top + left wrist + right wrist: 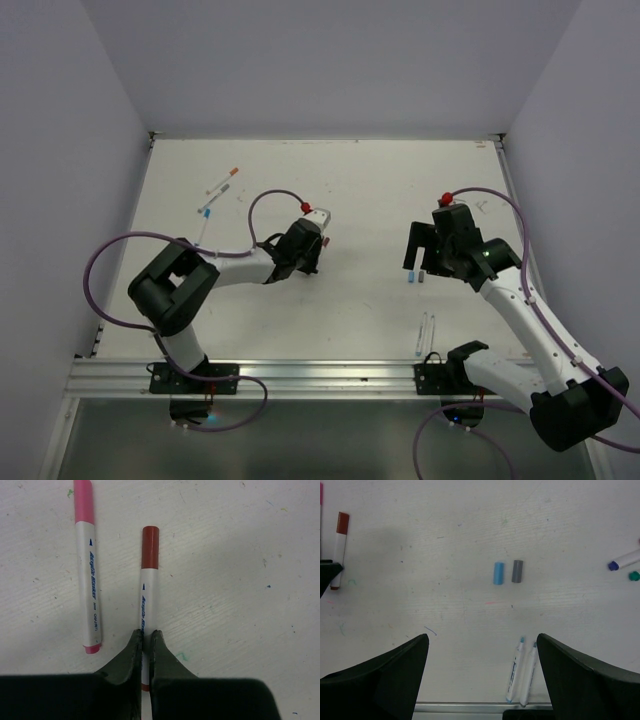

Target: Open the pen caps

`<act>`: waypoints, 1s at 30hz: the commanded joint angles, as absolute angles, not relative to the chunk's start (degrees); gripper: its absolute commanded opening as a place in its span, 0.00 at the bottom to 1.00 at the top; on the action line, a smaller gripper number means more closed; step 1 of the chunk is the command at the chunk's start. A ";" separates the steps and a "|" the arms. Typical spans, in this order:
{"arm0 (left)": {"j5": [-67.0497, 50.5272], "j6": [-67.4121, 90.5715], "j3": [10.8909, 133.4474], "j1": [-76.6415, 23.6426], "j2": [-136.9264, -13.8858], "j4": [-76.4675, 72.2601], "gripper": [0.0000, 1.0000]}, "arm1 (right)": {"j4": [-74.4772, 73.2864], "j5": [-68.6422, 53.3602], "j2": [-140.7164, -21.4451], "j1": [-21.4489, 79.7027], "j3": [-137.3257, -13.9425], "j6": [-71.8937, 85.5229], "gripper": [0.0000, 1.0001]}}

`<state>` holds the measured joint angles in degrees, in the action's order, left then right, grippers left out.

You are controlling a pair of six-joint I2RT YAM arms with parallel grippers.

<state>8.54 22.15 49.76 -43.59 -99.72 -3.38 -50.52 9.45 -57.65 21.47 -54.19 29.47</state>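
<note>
Left gripper (144,640) is pinching the red pen (149,600) on its white barrel near the tail end, jaws pressed onto it from both sides. The pen is lying flat on the table (240,580), with the red cap (150,547) seated and pointing away from the wrist. The pink pen (88,580) is lying just beside it on the left, parallel, not touching, also capped.

Right gripper (481,639) is hanging spread wide and holding nothing. It is sitting above the blue cap (498,573) and grey cap (517,571), which are lying loose side by side. Two bare pens (520,672) are lying near the front rail.

Handling, my read:
- **Pen:** it is looking light, stiff and smooth. A round, slippery barrel is probably going to twist or slide in a two-finger pinch if the pull goes off-axis.
- **Cap:** I'm assuming a friction fit, so it is wanting a straight axial pull with no bending.
- **Where to grip:** I'm suggesting the right takes the red cap across its mid-length, clear of the seam with the barrel. The cap is short, so it is leaving little margin.
- **Left's hold:** it is sitting far from the cap, so the barrel may be levering during the pull.
- **Clearance:** lifting the pen off the table would be giving the right fingers room. The pink pen is sitting close, so nudging it is the risk.
</note>
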 commanded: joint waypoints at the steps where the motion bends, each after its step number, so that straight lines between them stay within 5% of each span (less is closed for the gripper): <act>1: 6.51 23.20 48.34 -44.21 -99.76 -0.17 0.00 | -50.54 8.45 -57.13 21.62 -55.28 29.18 0.94; 7: 1.23 29.52 46.41 -49.03 -87.47 -5.00 0.00 | -44.75 0.19 -56.60 21.62 -53.44 31.37 0.94; 15: 6.23 57.29 33.67 -60.37 -73.05 -19.68 0.00 | -29.81 -9.58 -54.41 21.80 -45.27 42.97 0.85; 30: 9.41 59.85 35.24 -64.34 -73.12 -20.30 0.00 | -16.26 -16.43 -53.61 23.03 -38.59 50.09 0.75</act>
<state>7.66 59.09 33.87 -63.83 -73.19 -17.32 -21.17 -13.69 -52.99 22.44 -39.62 48.05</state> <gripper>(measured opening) 0.038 0.762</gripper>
